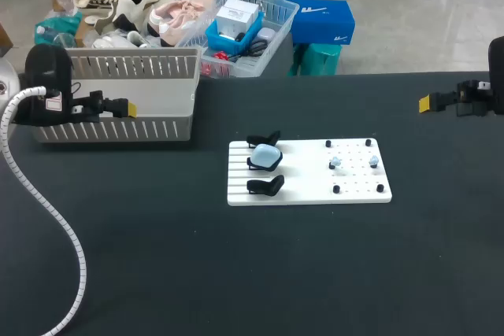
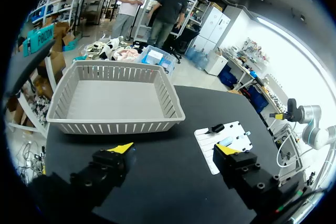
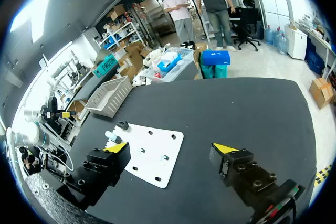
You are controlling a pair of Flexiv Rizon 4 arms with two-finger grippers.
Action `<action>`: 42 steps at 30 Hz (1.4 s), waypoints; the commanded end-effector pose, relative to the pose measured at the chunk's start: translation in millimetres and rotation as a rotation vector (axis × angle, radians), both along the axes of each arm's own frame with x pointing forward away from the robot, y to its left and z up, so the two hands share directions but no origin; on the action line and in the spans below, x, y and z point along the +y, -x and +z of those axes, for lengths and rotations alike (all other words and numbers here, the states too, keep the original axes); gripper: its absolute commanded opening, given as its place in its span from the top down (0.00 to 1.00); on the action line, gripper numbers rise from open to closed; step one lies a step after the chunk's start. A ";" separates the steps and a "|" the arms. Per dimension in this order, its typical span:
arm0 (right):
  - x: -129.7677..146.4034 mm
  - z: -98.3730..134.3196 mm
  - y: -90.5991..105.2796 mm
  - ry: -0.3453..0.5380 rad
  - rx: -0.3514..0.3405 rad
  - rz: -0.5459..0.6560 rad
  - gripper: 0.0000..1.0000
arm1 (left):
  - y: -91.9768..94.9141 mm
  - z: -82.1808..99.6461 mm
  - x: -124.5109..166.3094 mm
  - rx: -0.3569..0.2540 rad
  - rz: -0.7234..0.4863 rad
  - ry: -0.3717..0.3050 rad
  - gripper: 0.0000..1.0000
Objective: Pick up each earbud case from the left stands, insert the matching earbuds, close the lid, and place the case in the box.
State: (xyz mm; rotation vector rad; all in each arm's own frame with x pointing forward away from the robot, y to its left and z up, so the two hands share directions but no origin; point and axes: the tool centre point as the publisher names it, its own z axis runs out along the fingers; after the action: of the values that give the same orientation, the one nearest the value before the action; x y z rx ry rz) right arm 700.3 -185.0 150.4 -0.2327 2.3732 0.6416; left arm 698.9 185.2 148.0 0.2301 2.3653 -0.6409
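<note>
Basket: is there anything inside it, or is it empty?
Empty. The left wrist view looks straight into the basket and shows only its bare grey floor.

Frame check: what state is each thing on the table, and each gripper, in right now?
Left gripper: open, holding nothing.
Right gripper: open, holding nothing.
Earbud case: resting on the middle stand; can't tell whether the lid is open or shut.
Top stand: empty.
Bottom stand: empty.
Earbuds: both on the white board, outside the case.
Grey basket: empty.
</note>
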 end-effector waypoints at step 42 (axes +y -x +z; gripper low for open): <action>-0.6 -0.4 -0.1 -0.001 0.000 0.002 0.00 | 3.7 17.8 -75.8 -0.446 -1.084 -0.094 0.00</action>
State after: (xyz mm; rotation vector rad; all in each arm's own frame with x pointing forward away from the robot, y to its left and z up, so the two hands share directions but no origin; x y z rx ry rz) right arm 700.3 -185.0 150.5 -0.2327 2.3732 0.6415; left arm 687.2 115.5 172.8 1.2908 1.8938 -0.8067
